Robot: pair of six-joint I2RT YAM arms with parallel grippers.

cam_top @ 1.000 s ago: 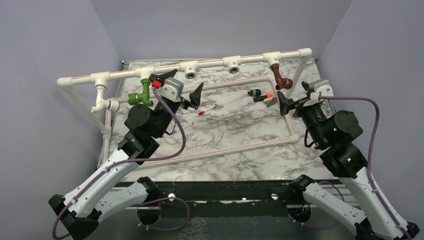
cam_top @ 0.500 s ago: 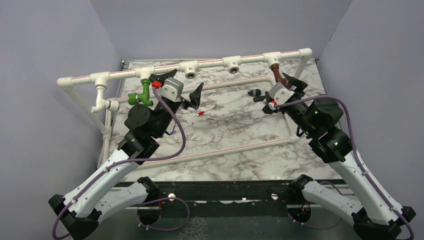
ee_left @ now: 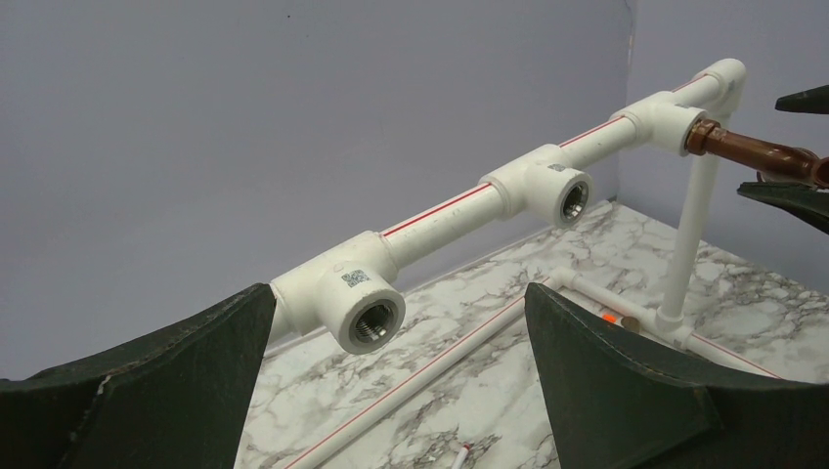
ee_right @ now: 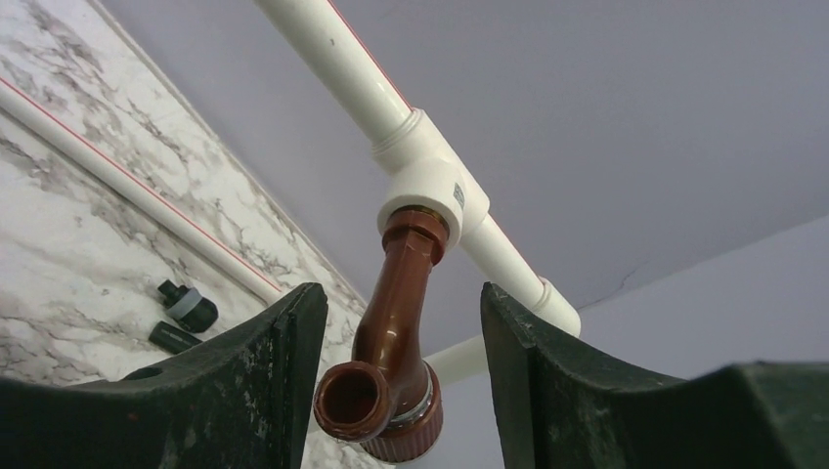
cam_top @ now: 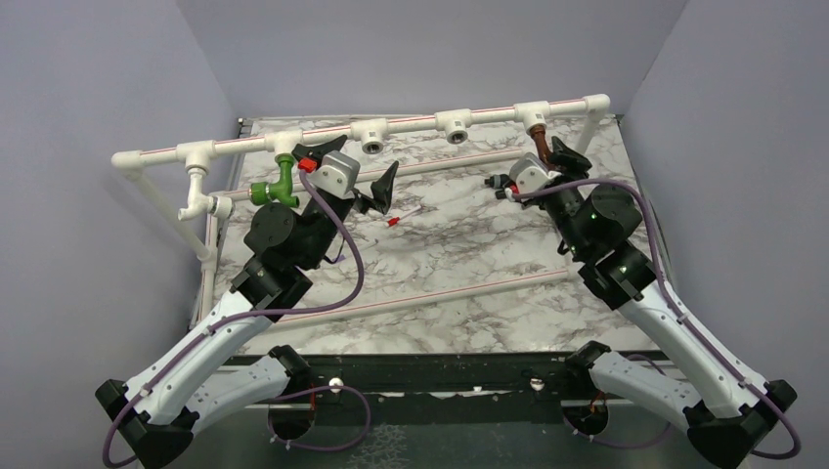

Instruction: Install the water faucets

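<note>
Count, top view.

Faucets: 3.
- White tap hangs under the leftmost T-fitting.
- Bright green plastic bib tap (cam_top: 274,186) hangs under the second white T-fitting (cam_top: 285,140) from the left on the top rail of the white plastic pipe frame (cam_top: 415,125). Its knob end points toward the left wall.
- Reddish-brown copper-coloured bib tap (cam_top: 541,142) sits in the rightmost T-fitting, stem up in the socket and bent spout down. The right wrist view shows the same (ee_right: 396,322).

T-fittings on the top rail: 5. Empty threaded sockets (ee_left: 376,322): 2, on the third and fourth fittings.

Grippers: 2.
- Left gripper (cam_top: 354,168): jaws spread wide with nothing between them. It is just right of the green tap and apart from it. Its wrist view looks along the rail.
- Right gripper (cam_top: 549,161): jaws spread, one finger on each side of the copper tap. In the right wrist view there is a clear gap on the tap's right side. The left finger (ee_right: 264,381) is just beside the spout mouth; cannot tell whether it touches.

Loose items:
- Small black pieces (ee_right: 189,305): 2, lying near the frame's rear floor pipe.
- Thin white stick with a red tip (cam_top: 396,220): 1, lying between the arms.

Surface: white marble-pattern tabletop with grey veins (cam_top: 459,254). The frame's lower pipes lie on it.

Room: plain lavender-grey walls (cam_top: 420,49) on the left, back and right.
</note>
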